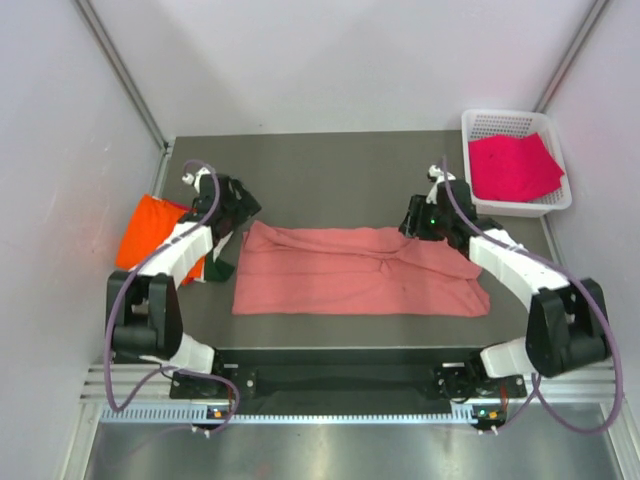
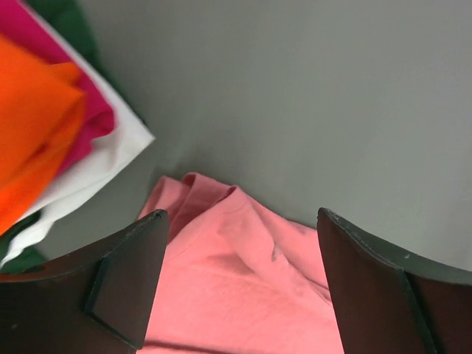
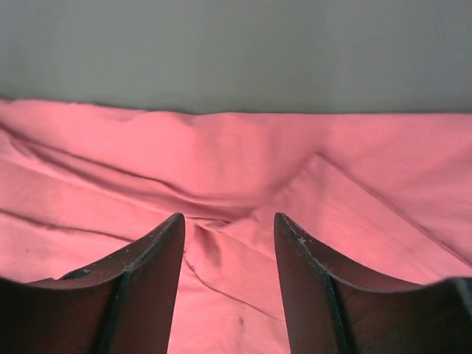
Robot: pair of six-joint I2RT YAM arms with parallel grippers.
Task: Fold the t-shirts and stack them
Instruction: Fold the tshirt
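Note:
A salmon-pink t-shirt point(image 1: 360, 272) lies folded into a long band across the middle of the table. My left gripper point(image 1: 238, 208) hovers over its far left corner point(image 2: 221, 251), jaws wide open and holding nothing point(image 2: 242, 214). At the shirt's far edge, right of its middle, my right gripper point(image 1: 420, 222) stands open just above the wrinkled pink cloth point(image 3: 236, 155), a small crease lying between its fingertips point(image 3: 228, 217). A bright orange t-shirt point(image 1: 150, 230) lies folded at the left, on top of a magenta one point(image 2: 92, 122). Another magenta t-shirt point(image 1: 512, 166) lies in the basket.
The white mesh basket point(image 1: 480, 122) stands at the back right corner. White cloth point(image 2: 110, 158) and dark green cloth point(image 1: 220, 262) lie under the orange stack by the left arm. Walls close in the left and right sides.

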